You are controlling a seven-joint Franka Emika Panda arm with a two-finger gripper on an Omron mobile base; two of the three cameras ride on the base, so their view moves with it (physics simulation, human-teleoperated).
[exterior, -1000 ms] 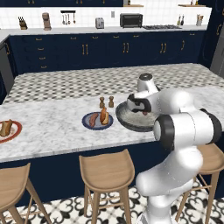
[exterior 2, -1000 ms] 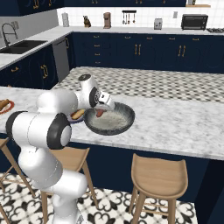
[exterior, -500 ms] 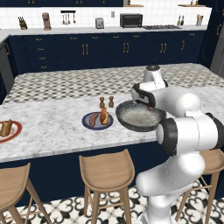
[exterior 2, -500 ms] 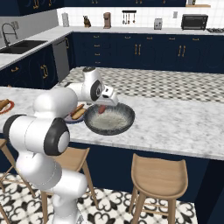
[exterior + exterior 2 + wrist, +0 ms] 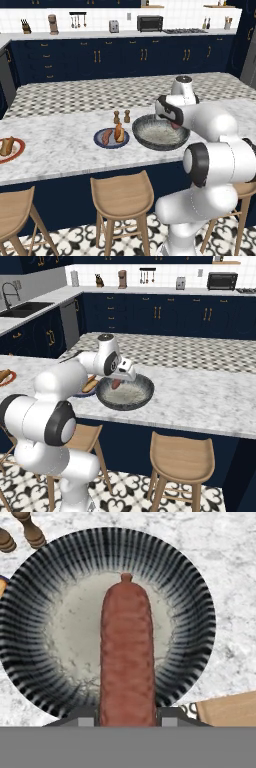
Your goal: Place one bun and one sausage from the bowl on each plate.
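My gripper is shut on a reddish-brown sausage, which points away from the hand over the middle of the dark bowl. From the left base view the gripper hangs just above the bowl's right side, and from the right base view the sausage hangs under the hand above the bowl. The bowl's pale bottom looks bare. The blue-rimmed plate left of the bowl carries a sausage and a bun. The orange-rimmed plate at far left also holds food.
Two small brown shakers stand behind the blue plate, close to the bowl's left rim; they show again in the hand view. Wooden stools line the counter's front edge. Bare marble lies right of the bowl.
The hand has shifted to the right over the bowl with the sausage still between its fingers. The plates and shakers have not moved.
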